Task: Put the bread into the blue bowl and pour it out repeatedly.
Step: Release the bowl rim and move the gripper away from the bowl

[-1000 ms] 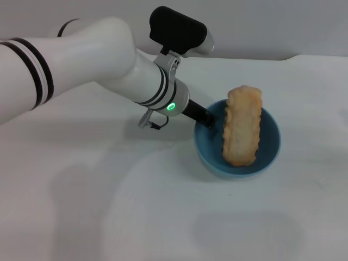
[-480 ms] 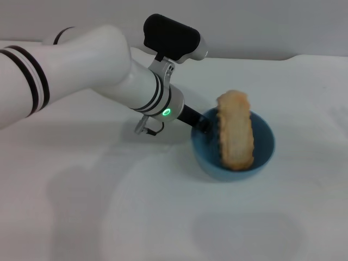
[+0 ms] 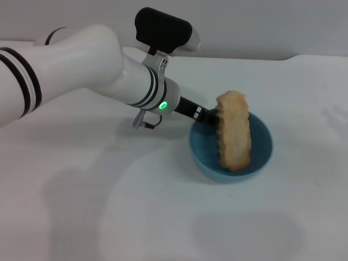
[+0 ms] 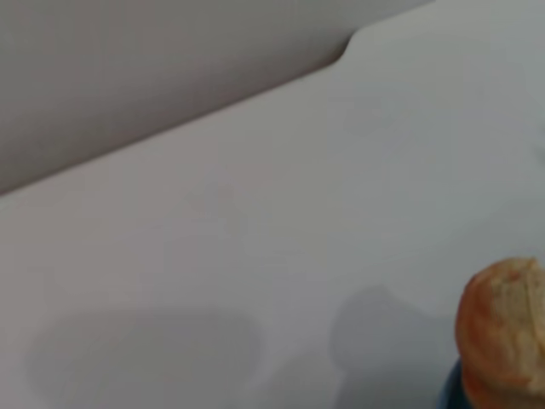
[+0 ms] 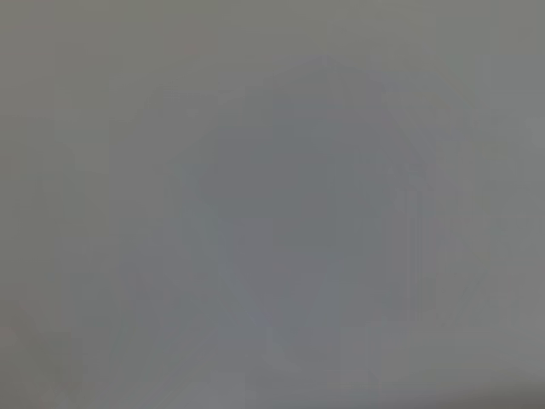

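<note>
Leaning up out of the blue bowl [image 3: 231, 157] is the bread [image 3: 235, 130], standing nearly on end with its lower tip down inside the bowl and its upper tip poking well above the far rim. You mostly see the pale tan bumpy side from the head camera, with a darker ridged edge running down its left flank. In the left wrist view only the rounded orange-tan top of the bread [image 4: 504, 328] shows, plus a sliver of the blue bowl [image 4: 451, 394] under it.

Left pincer [image 3: 208, 116] comes in from the robot's left, and its dark tip sits right at the bowl's left rim, touching or just beside the bread's ridged edge. Honestly can't tell whether it's clamped on the rim, the bread, or apart, since the tip is tucked behind them. There's a green light glowing on the wrist ring.

Bowl sits on a plain white worktop [image 3: 163, 217] that looks matte and smooth, with soft grey shadows from the arm and bowl on it. Behind the worktop's far edge is a flat grey wall [image 3: 272, 27]. Right arm isn't visible in the head view, and its wrist camera shows just a featureless grey blur.
</note>
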### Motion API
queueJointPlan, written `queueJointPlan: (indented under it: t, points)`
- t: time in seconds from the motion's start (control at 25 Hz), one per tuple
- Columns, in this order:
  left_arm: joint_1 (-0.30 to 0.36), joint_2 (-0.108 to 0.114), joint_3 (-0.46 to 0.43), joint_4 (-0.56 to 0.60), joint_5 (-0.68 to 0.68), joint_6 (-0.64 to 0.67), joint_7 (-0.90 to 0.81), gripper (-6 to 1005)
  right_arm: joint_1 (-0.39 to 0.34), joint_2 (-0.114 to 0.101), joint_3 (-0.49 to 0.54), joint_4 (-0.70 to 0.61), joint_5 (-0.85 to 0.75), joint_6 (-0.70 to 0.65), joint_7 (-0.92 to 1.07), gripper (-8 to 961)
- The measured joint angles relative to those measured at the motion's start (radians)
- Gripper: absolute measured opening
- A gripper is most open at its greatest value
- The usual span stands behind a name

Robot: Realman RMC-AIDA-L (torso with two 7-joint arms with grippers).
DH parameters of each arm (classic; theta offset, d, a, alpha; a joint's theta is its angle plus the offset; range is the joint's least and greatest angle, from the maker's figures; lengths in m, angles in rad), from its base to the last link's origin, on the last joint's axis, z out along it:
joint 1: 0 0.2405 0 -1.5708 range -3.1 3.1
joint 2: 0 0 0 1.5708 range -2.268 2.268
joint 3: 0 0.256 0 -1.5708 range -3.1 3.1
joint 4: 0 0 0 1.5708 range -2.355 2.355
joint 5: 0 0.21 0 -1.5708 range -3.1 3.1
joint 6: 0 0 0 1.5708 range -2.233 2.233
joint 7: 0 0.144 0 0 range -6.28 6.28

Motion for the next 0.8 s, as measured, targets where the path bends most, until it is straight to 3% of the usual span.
queueJointPlan:
  t: [0.08, 0.32, 0.64, 0.8]
  points:
    - [0.002, 0.001, 0.0, 0.002, 0.002, -0.029, 0.0, 559, 0.003, 0.003, 0.001, 0.001, 0.004, 0.005, -0.072, 431]
    - [0.012, 0.002, -0.021, 0.016, 0.002, -0.069, 0.0, 769, 0.015, 0.007, 0.009, 0.013, 0.008, 0.034, -0.129, 434]
    - [0.037, 0.004, -0.055, 0.025, 0.006, -0.079, 0.003, 768, 0.015, 0.007, 0.012, 0.014, 0.026, 0.03, -0.153, 439]
    - [0.074, 0.006, -0.109, 0.066, 0.007, -0.152, 0.014, 768, 0.001, 0.009, 0.012, 0.109, 0.214, 0.011, -0.379, 439]
